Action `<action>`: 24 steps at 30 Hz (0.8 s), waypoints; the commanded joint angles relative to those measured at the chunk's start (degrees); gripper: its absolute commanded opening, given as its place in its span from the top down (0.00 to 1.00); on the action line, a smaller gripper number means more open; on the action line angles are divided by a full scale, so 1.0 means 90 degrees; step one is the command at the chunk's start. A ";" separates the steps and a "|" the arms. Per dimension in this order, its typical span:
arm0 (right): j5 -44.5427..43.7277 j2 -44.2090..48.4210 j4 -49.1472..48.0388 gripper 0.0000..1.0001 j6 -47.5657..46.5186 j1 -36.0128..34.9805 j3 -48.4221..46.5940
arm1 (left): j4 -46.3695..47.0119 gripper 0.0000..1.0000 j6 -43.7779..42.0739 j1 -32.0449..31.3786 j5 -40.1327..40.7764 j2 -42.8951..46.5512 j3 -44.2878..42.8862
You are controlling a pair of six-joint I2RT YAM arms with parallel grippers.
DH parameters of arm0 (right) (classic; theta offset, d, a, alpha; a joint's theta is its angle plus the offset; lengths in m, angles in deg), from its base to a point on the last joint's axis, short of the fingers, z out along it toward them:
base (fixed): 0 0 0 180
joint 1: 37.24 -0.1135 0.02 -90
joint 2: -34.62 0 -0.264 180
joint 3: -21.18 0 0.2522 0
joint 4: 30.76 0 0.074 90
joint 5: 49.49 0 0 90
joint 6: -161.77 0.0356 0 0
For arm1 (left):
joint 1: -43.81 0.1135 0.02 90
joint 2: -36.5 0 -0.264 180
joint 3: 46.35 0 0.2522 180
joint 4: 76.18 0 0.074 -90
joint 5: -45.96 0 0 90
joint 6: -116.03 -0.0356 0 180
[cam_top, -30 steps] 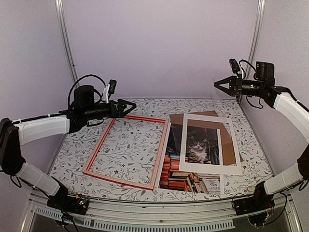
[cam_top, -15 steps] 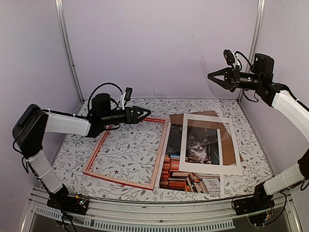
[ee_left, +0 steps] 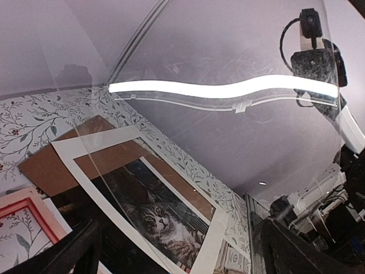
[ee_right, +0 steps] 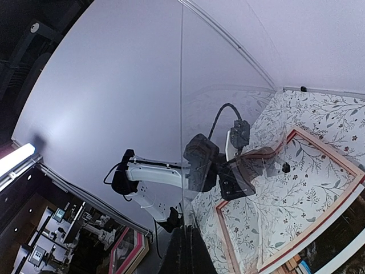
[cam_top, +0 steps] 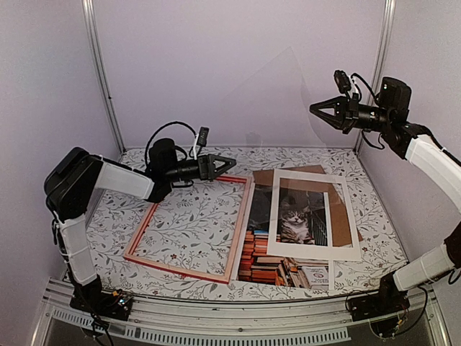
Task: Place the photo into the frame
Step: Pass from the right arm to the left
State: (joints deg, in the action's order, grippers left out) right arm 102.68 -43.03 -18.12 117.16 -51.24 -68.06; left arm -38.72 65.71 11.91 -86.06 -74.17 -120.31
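The photo point(cam_top: 294, 223) of a cat over stacked books lies flat at the table's centre right, partly under a white mat point(cam_top: 346, 216). The red frame point(cam_top: 242, 220) lies flat to its left, holding nothing. High at the back right, my right gripper point(cam_top: 315, 109) is shut on the edge of a clear sheet point(cam_top: 281, 94) that hangs in the air. My left gripper point(cam_top: 231, 159) is open above the frame's far rail, near the sheet's lower corner. In the left wrist view the photo point(ee_left: 154, 212) shows through that sheet point(ee_left: 228, 120). Contact between them cannot be told.
A brown backing board point(cam_top: 289, 176) lies under the far end of the photo and mat. The floral table cover point(cam_top: 191, 216) shows inside the frame. Metal posts point(cam_top: 99, 68) stand at the back corners. The right wrist view shows the sheet's broad face point(ee_right: 182, 114), with the left arm point(ee_right: 159, 174) beyond it.
My left arm has stretched rightward, bringing its open gripper from the frame's far left corner towards the clear sheet. My right gripper has shifted slightly left and up with the sheet.
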 commanded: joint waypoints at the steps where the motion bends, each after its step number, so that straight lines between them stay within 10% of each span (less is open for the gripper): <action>1: 0.0065 0.0099 -0.0278 1.00 0.0111 -0.0055 -0.0155 | 0.0502 0.00 0.0256 -0.0092 -0.0314 -0.0279 -0.0346; 8: 0.0045 0.0104 -0.0293 1.00 0.0117 -0.0048 -0.0098 | 0.0905 0.03 0.0480 -0.0135 -0.0667 -0.0512 -0.0583; 24: -0.0144 -0.0169 -0.0090 1.00 -0.0380 0.0362 0.0280 | 0.1897 0.64 0.1119 0.0103 -0.0919 0.0169 0.0297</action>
State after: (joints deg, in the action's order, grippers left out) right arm 102.59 -43.36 -18.45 116.06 -49.12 -67.52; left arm -28.09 73.63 12.04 -92.71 -76.44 -119.70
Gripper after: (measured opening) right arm 0.013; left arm 0.400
